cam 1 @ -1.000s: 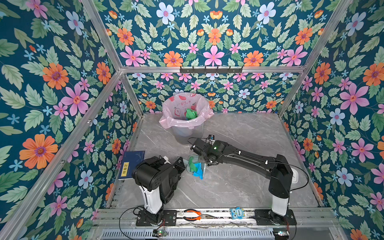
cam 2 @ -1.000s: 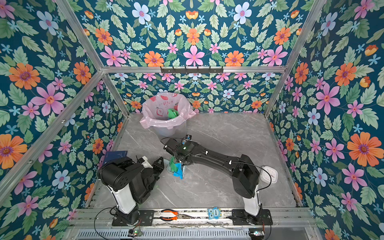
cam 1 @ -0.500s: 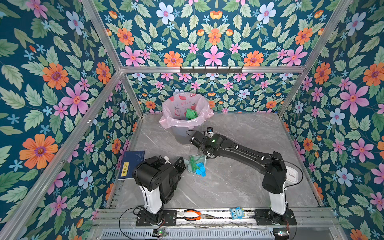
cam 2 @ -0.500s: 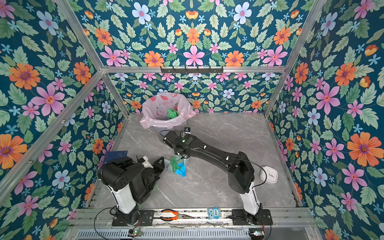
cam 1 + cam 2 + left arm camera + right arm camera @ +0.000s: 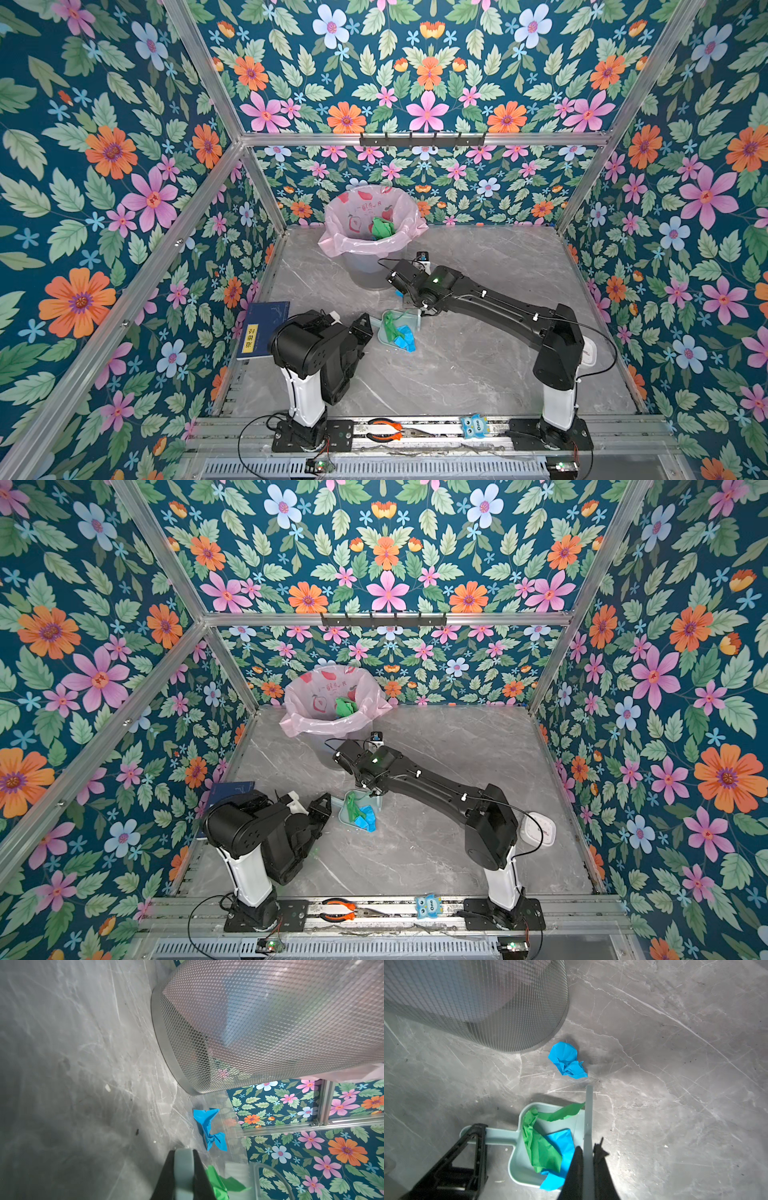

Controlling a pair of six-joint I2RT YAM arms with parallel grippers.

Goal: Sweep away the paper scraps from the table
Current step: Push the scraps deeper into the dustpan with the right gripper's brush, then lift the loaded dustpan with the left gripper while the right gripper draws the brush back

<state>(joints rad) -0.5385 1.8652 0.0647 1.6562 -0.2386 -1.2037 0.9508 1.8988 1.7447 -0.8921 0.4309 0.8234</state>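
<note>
On the grey table (image 5: pixel 478 365) lies a pale green dustpan (image 5: pixel 409 320) with green paper scraps (image 5: pixel 388 326) and blue ones (image 5: pixel 405 338) in it. My left gripper (image 5: pixel 365 328) is shut on the dustpan's handle (image 5: pixel 184 1167). My right gripper (image 5: pixel 588 1153) is shut on a thin pale brush (image 5: pixel 588 1115), which stands at the dustpan's open side. One crumpled blue scrap (image 5: pixel 566 1059) lies loose on the table between the dustpan (image 5: pixel 525 1167) and the bin, just beyond the brush tip. In the left wrist view that scrap (image 5: pixel 209 1128) lies ahead of the fingers.
A mesh bin (image 5: pixel 365 266) lined with a pink bag stands at the back, close to my right gripper (image 5: pixel 411 305), with green paper inside. A blue notebook (image 5: pixel 266 328) lies at the left edge and a white device (image 5: pixel 588 355) at the right. Pliers (image 5: pixel 384 430) and an owl toy (image 5: pixel 473 426) rest on the front rail.
My right arm has drawn the brush away from over the dustpan and back toward the bin. The left arm and the dustpan have not moved.
</note>
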